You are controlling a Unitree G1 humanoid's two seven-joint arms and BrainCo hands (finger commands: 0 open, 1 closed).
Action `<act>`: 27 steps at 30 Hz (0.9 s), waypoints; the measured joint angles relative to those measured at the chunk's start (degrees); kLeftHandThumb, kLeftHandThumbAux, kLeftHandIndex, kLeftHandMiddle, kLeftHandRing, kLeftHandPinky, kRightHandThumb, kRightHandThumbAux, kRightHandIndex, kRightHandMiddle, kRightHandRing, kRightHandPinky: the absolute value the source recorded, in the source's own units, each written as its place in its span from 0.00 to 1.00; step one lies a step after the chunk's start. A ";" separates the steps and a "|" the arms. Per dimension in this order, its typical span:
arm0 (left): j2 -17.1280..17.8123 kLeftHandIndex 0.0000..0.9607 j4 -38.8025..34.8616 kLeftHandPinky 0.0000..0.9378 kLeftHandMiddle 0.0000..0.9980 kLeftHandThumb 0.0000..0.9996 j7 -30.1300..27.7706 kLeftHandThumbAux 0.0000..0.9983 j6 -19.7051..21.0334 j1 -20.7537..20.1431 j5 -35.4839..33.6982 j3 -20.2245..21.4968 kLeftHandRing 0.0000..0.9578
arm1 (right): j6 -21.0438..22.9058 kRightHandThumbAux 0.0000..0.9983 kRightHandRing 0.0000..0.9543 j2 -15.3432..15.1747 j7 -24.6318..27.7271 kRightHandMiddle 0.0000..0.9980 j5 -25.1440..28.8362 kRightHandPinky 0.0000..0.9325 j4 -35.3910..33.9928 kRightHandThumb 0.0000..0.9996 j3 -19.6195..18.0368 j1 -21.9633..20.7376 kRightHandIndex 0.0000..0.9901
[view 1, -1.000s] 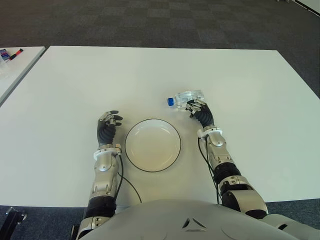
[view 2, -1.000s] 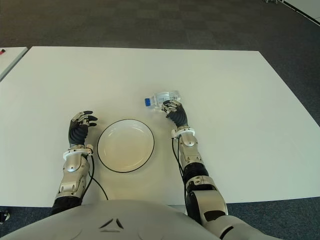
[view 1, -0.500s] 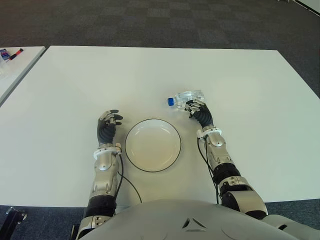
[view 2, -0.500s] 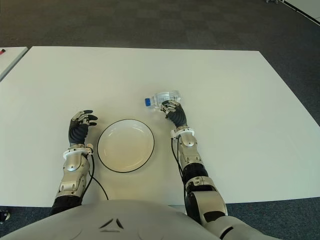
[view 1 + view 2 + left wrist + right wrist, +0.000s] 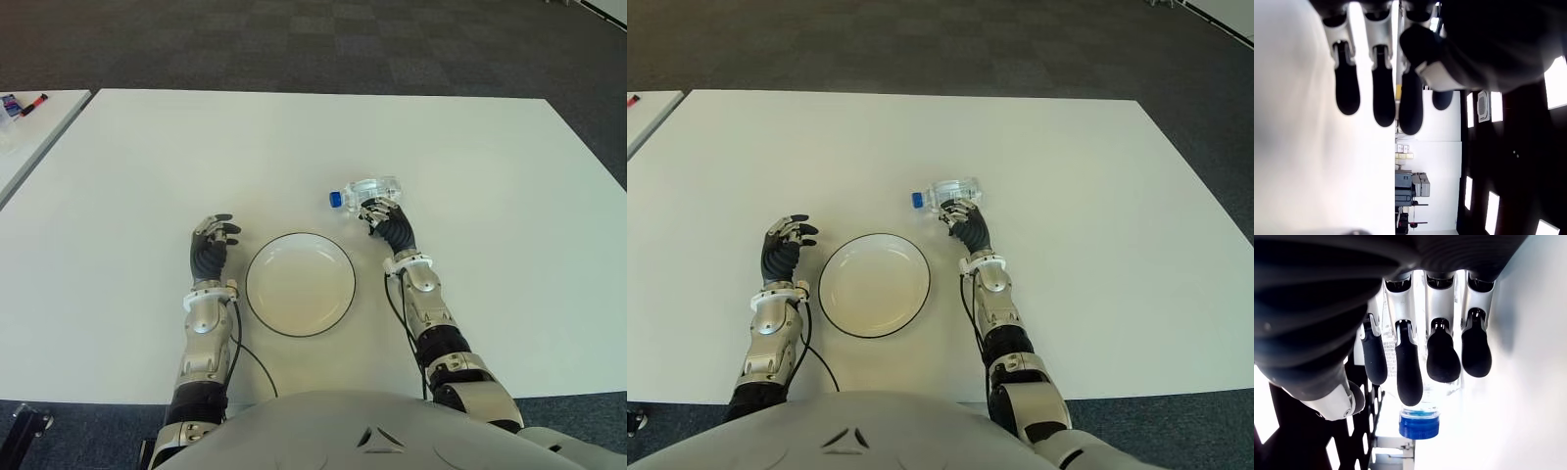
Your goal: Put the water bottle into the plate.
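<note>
Water bottle [image 5: 368,191] lies on the table [image 5: 490,196], behind and right of the plate [image 5: 300,284].

Setting of the scene. A broad white table [image 5: 294,137] with a matte, bare top fills most of both eye views; its far edge runs straight across the upper part. Beyond it lies dark grey carpet [image 5: 294,39] laid in a faint checkered tile pattern. At the robot's left, separated from the main table by a narrow gap, stands a second white table [image 5: 34,122], on whose far corner rest a few small objects, one red [image 5: 32,102]; their kind cannot be told. Lighting is even, with soft shadows.
</note>
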 measured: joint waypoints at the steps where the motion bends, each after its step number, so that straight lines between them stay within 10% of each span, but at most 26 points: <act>1: 0.00 0.40 0.00 0.52 0.53 0.95 0.00 0.66 -0.01 0.01 0.00 0.03 0.49 | 0.00 0.68 0.80 0.14 -0.02 0.57 0.00 0.77 -0.57 0.84 0.07 0.47 0.41; 27: -0.11 0.40 0.05 0.50 0.53 0.94 -0.24 0.66 -1.92 0.02 -0.21 -0.23 0.48 | 1.99 0.68 0.82 0.68 3.16 0.57 2.27 0.80 -15.07 0.85 1.12 9.20 0.42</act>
